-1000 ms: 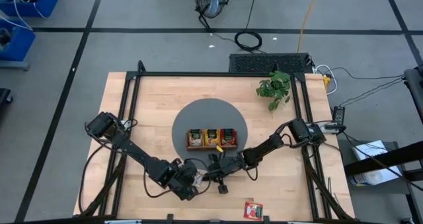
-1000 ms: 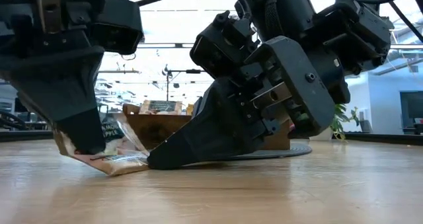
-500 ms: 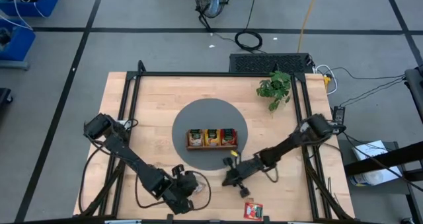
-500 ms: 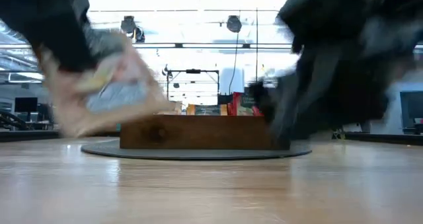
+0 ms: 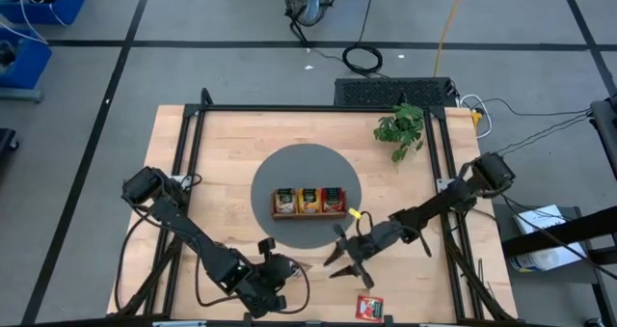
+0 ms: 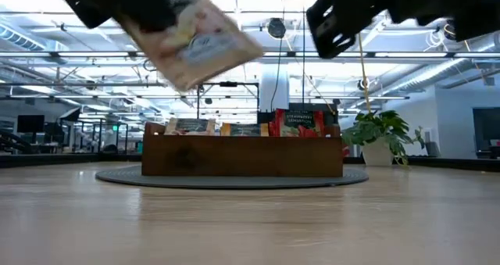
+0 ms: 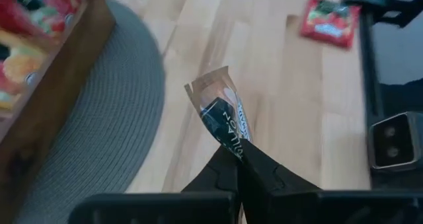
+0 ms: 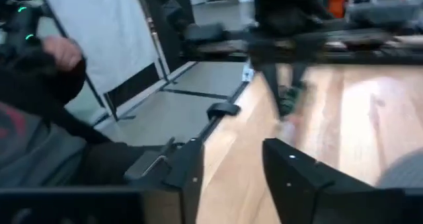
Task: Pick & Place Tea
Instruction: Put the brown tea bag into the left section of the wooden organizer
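My left gripper point(image 5: 281, 267) hovers over the table's near part, shut on a beige-brown tea packet point(image 7: 218, 115), which shows high up in the low view point(image 6: 195, 37). My right gripper point(image 5: 338, 262) stands open in the air to its right, near the mat's near edge, with nothing between its fingers point(image 8: 291, 174). A red tea packet point(image 5: 369, 308) lies flat on the table by the near edge. More tea packets point(image 6: 293, 123) stand on edge in the wooden tray point(image 5: 308, 214), which sits on the round grey mat point(image 5: 289, 168). My left gripper pinches one short end of the beige-brown packet point(image 7: 232, 147) between its two fingers. The fingers slant downward from the table's left. The packet sticks out past the fingertips, tilted and lifted clear of the table.
A potted plant point(image 5: 400, 129) stands at the far right of the table. A black frame point(image 5: 289, 108) runs along the table's edges. Bare wood lies between the mat and the near edge. A person's hand point(image 8: 63, 52) shows beyond the table in the right wrist view.
My left gripper has risen and rolled, lifting the beige-brown packet off the table, where one edge had rested. My right gripper, which was shut and low beside that packet, has risen, drawn back toward the table's right and opened.
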